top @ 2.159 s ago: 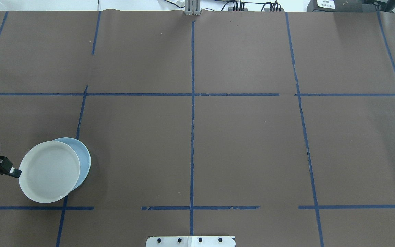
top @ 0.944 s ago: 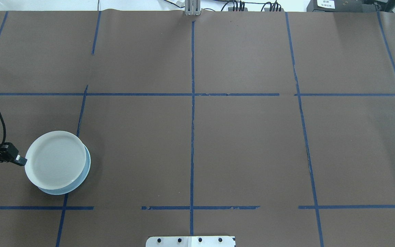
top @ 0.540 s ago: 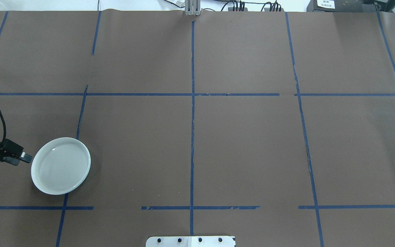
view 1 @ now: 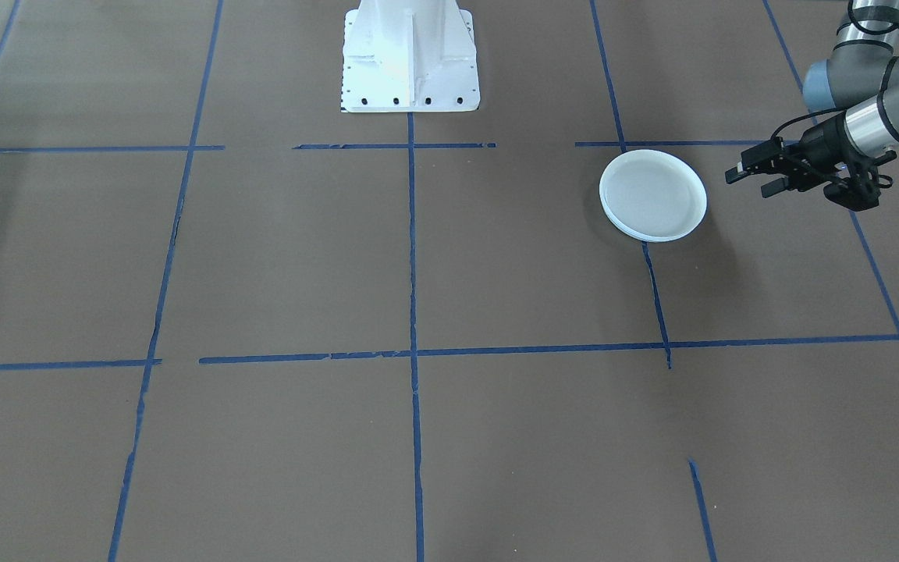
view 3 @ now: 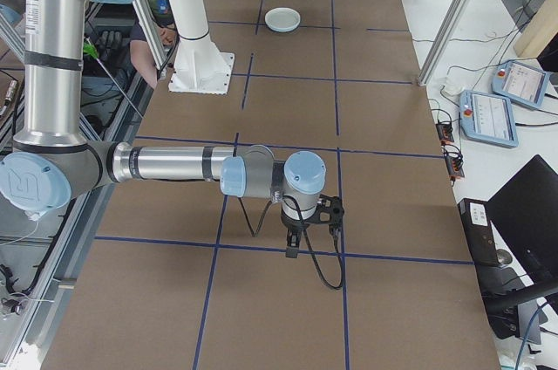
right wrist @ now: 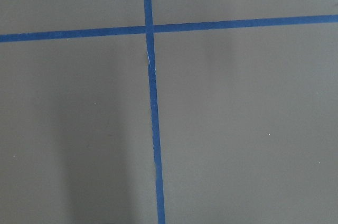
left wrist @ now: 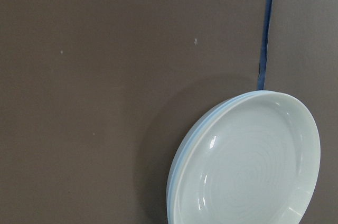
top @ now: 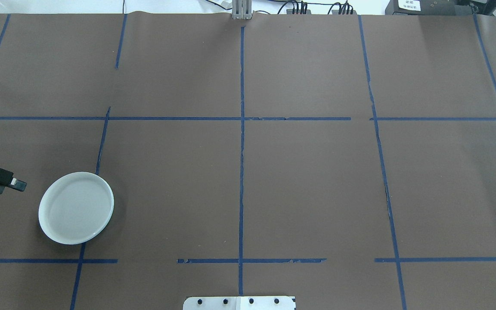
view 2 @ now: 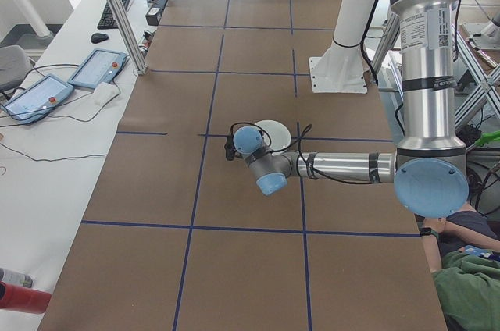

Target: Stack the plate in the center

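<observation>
- Retreat is the step, I judge: left hand (view 1: 747,176), jaws apart and empty, sits beside the stack at right of the front view.
- Glossy ringed plate (view 1: 654,193) rests on pale blue plate (left wrist: 182,147); withdraw level, avoiding the rim.
- Right hand (view 3: 296,243): empty, above bare surface.

Two silver arms (view 2: 422,73), pale blue joint caps (view 2: 430,187), black grippers, looped black cables (view 3: 324,274), white bolted pedestal (view 1: 410,58).
</observation>
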Controlling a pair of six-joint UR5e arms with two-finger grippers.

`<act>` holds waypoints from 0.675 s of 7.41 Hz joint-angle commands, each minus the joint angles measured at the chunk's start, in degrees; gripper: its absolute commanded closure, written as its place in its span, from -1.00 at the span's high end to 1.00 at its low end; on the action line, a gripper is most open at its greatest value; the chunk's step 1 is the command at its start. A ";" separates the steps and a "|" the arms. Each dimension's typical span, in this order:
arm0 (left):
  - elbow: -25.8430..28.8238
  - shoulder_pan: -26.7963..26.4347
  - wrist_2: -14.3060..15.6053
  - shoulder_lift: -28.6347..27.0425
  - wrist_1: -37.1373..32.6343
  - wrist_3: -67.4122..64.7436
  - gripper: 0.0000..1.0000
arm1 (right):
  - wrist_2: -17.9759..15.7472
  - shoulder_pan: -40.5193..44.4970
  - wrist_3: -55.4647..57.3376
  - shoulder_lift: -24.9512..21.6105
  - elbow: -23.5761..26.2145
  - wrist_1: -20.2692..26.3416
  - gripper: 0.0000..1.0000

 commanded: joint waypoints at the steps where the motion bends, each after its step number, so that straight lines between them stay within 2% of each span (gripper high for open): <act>1: 0.55 -1.39 6.80 1.89 3.34 11.45 1.00 | 0.00 -0.01 0.00 0.00 0.00 0.02 1.00; 3: 0.55 -5.40 13.65 1.81 14.64 31.25 1.00 | 0.00 -0.01 0.00 0.00 0.00 0.02 1.00; 5: 0.20 -14.01 16.49 1.28 30.88 52.80 1.00 | 0.00 -0.01 0.00 0.00 0.00 0.02 1.00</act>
